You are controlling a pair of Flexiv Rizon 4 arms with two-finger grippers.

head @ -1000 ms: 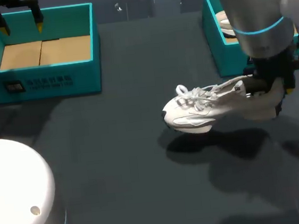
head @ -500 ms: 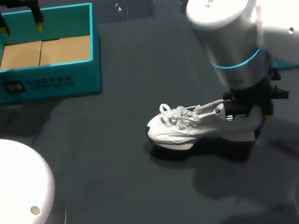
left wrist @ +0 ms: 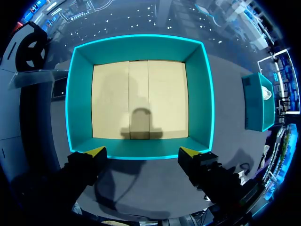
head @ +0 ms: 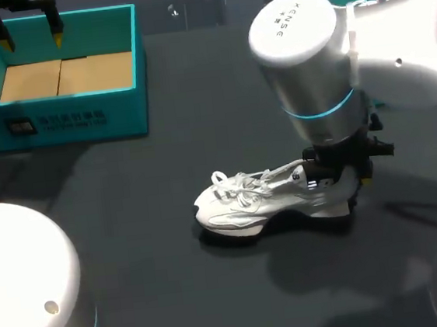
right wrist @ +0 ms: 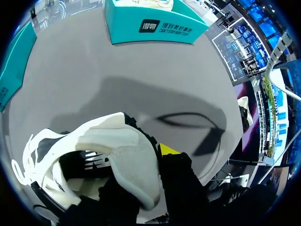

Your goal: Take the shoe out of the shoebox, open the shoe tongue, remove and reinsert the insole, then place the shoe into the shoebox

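Our right gripper [head: 339, 184] is clamped on the heel of the shoe [head: 257, 200]. One yellow-tipped finger [right wrist: 168, 149] sits outside the padded collar, and the other, as far as we can tell, is down inside the opening. The shoe is held sole-down just above the dark table [head: 146, 218], out of the right box [right wrist: 150, 29]. Its long axis runs across the table, heel at our right gripper and toe toward our left side, so the laces [head: 240, 183] lie ahead of the fingers. We cannot make out the tongue under them. Our left gripper [left wrist: 142, 151] hangs with fingers wide apart over the left box [left wrist: 79, 103], well apart from the shoe, so the right arm is far nearer. The upper looks like soft white mesh with loose looped laces, over a thick moulded sole. The left box is teal card with a flat brown floor
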